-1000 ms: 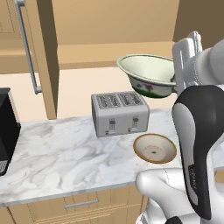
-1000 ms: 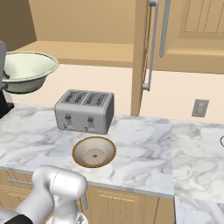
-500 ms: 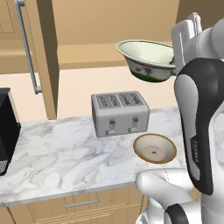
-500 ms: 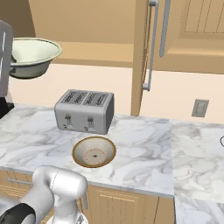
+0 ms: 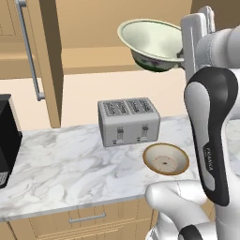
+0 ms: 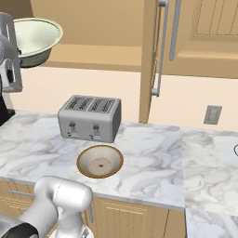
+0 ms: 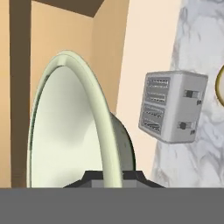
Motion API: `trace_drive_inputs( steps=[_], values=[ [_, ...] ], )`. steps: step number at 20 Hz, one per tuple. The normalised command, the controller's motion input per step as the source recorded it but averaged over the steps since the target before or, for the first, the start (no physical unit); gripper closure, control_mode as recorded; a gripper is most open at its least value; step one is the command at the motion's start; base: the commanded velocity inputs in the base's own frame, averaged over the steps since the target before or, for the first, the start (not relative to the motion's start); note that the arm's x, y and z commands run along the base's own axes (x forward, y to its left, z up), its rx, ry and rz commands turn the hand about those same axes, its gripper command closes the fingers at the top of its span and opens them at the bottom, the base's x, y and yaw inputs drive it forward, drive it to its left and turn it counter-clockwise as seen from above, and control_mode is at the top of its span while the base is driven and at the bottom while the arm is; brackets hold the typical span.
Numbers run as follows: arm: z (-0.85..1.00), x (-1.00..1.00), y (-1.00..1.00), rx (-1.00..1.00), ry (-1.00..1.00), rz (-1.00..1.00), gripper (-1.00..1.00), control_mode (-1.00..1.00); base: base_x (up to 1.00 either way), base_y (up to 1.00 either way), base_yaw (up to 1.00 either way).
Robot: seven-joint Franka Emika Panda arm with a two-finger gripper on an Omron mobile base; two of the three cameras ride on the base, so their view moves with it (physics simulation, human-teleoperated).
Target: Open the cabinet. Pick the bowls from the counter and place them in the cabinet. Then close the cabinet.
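Note:
My gripper (image 5: 180, 55) is shut on the right rim of the cream bowl (image 5: 151, 43), which hangs tilted high above the toaster. The bowl is level with the bottom shelf of the open cabinet (image 5: 93, 60) and in front of its opening. In the hand view the bowl (image 7: 65, 131) stands edge-on, its rim pinched between my fingertips (image 7: 94, 177). The brown-rimmed bowl (image 5: 165, 159) sits upright on the marbled counter (image 5: 70, 164) in front of the toaster; it is also in the right base view (image 6: 99, 161). The cabinet's left door (image 5: 49, 56) and right door (image 6: 148, 60) stand open.
A grey four-slot toaster (image 5: 129, 121) stands on the counter below the held bowl. A black appliance (image 5: 7, 136) sits at the counter's left end. Drawers (image 5: 86, 219) run under the counter. A wall outlet (image 6: 212, 115) is at the right.
The arm has lifted the cream bowl from just above the toaster up to the height of the cabinet's shelf. The brown-rimmed bowl and the toaster have not moved.

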Motion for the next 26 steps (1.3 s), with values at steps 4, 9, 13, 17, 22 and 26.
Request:
trace_drive_inputs(
  steps=[4,9,13,17,22,26],
  values=[
    [0.00,0.66,0.00,-0.02,-0.09,0.06,1.00,-1.00,0.00,0.00,0.00],
    [0.00,0.67,0.00,0.00,0.20,0.05,1.00,-1.00,0.00,0.00,0.00],
    [0.00,0.64,0.00,0.00,0.12,0.02,1.00,-1.00,0.00,0.00,0.00],
    [-0.01,0.67,0.08,0.00,0.03,0.01,1.00,-1.00,0.00,0.00,0.00],
    [-0.11,0.59,0.11,0.00,-0.01,0.00,1.00,-1.00,0.00,0.00,0.00],
    [-0.21,0.55,0.16,0.00,-0.03,0.01,1.00,-1.00,0.00,0.00,0.00]
  ],
)
